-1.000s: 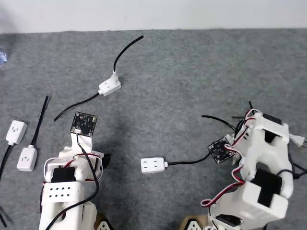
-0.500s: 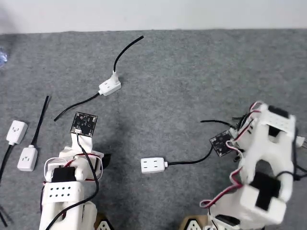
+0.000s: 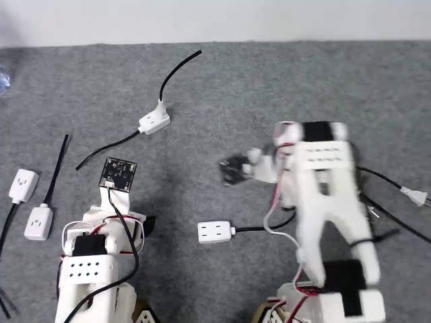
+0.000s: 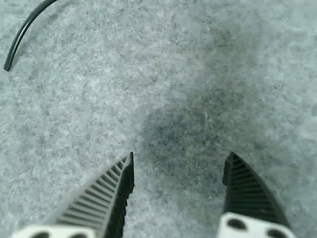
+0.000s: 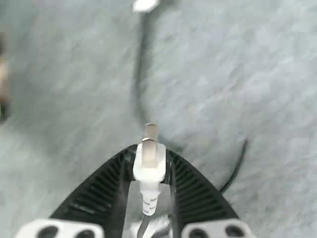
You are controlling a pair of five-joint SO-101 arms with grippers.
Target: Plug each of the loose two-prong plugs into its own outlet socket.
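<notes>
My right gripper (image 5: 150, 152) is shut on a white two-prong plug (image 5: 148, 166), whose prongs point away past the fingertips. In the high view that gripper (image 3: 233, 169) hangs over the middle of the table, to the right of a white outlet socket (image 3: 215, 231) with a black cable. My left gripper (image 4: 181, 158) stands open over bare carpet with nothing between its fingers. Another outlet socket (image 3: 154, 122) lies further back on the left. Two more white sockets (image 3: 22, 185) (image 3: 38, 223) lie at the left edge. A loose plug (image 3: 417, 196) lies at the right edge.
Black cables (image 3: 176, 67) trail over the grey carpet (image 3: 269, 87). The left arm (image 3: 94, 269) stands at the front left. A blurred white piece (image 5: 144, 5) with a black cable lies ahead of the right gripper. A pale wall runs along the back.
The right arm has swung from the right side toward the middle of the table and stretched out. The left arm and the sockets have not moved.
</notes>
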